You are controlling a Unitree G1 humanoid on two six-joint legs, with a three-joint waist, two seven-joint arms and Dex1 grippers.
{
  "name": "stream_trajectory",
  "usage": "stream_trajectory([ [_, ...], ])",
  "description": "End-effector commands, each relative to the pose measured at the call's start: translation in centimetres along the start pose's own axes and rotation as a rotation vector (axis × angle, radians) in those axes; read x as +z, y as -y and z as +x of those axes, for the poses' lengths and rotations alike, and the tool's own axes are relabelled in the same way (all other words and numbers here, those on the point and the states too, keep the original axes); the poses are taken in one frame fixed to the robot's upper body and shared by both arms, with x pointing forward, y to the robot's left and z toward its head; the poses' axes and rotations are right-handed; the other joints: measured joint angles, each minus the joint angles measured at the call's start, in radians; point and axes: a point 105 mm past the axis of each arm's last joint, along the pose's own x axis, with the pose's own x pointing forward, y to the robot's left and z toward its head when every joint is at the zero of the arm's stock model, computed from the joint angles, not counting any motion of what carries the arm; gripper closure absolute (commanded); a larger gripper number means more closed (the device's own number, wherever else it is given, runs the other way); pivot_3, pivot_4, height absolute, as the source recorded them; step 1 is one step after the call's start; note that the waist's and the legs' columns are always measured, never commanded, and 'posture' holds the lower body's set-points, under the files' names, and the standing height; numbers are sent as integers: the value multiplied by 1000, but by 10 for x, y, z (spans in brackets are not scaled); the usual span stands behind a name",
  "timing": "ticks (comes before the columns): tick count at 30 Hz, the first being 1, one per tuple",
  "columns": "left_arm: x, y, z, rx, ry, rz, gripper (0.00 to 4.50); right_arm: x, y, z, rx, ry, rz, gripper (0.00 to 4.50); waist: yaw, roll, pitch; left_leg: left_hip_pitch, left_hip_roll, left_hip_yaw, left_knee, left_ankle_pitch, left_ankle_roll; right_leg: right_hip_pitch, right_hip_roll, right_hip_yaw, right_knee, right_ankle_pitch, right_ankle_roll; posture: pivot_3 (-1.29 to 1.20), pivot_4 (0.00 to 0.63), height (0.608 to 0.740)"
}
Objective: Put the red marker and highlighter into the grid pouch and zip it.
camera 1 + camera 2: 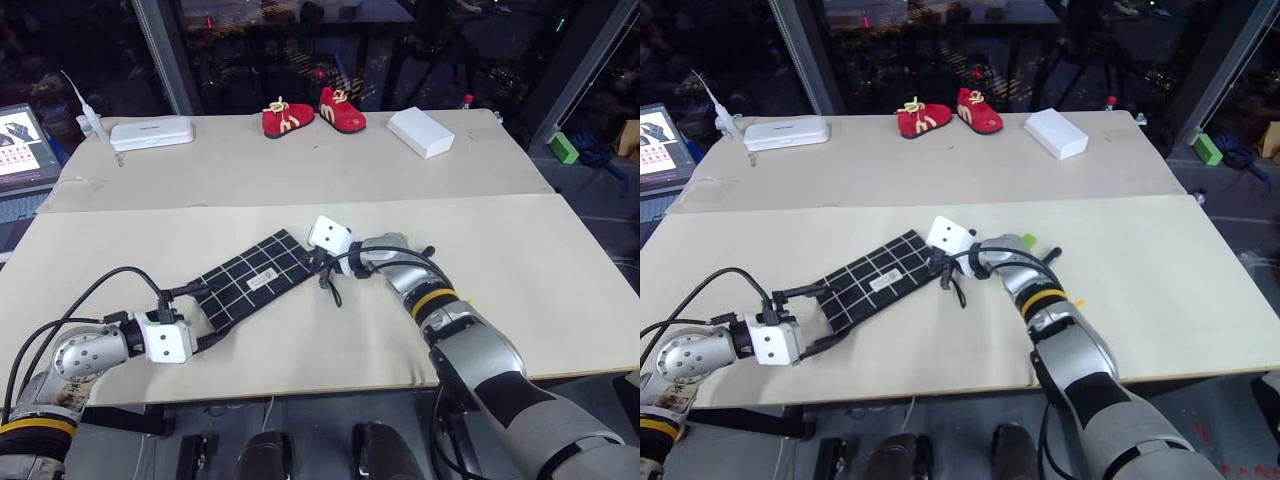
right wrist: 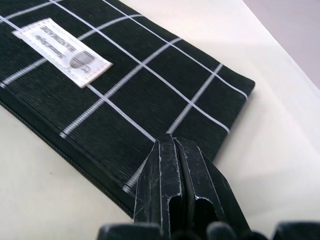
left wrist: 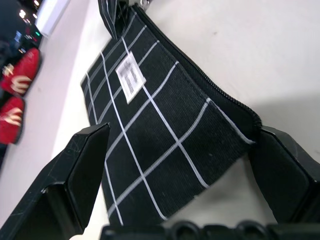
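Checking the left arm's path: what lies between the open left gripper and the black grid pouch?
Nothing: in the left wrist view the left gripper already straddles a corner of the black white-gridded fabric pouch, with bare tabletop beside.

The grid pouch [image 1: 250,280] is black with thin white grid lines and a small white label, the desk [image 1: 520,250] pale beige, the shoes [image 1: 312,112] red with yellow laces.
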Motion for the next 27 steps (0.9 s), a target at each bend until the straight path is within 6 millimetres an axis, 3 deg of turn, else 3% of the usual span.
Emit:
stream_trajectory([
  [1,-1,11,12,-9,4,12,0,11,6,-3,-12,40,-21,4449,2,0,0,0,0,0,0,0,0,0,0,0,0,0,0,0,150,740],
  [9,0,6,30,17,18,44,0,8,5,-4,-9,36,-14,4449,14,0,0,1,0,0,0,0,0,1,0,0,0,0,0,0,150,740],
  [13,4,6,35,6,45,38,1051,8,7,-5,-15,33,-13,4500,14,1,0,1,0,1,0,0,0,1,0,0,0,0,0,0,150,740],
  [22,26,10,28,-24,135,47,4290,5,9,-7,-18,20,-10,4500,9,1,0,1,0,1,0,0,0,0,0,0,0,0,0,0,150,740],
  [27,33,6,25,-28,151,48,4400,5,8,-6,-13,22,-8,4500,-4,1,0,0,1,1,0,0,0,0,0,0,0,0,0,0,150,740],
])
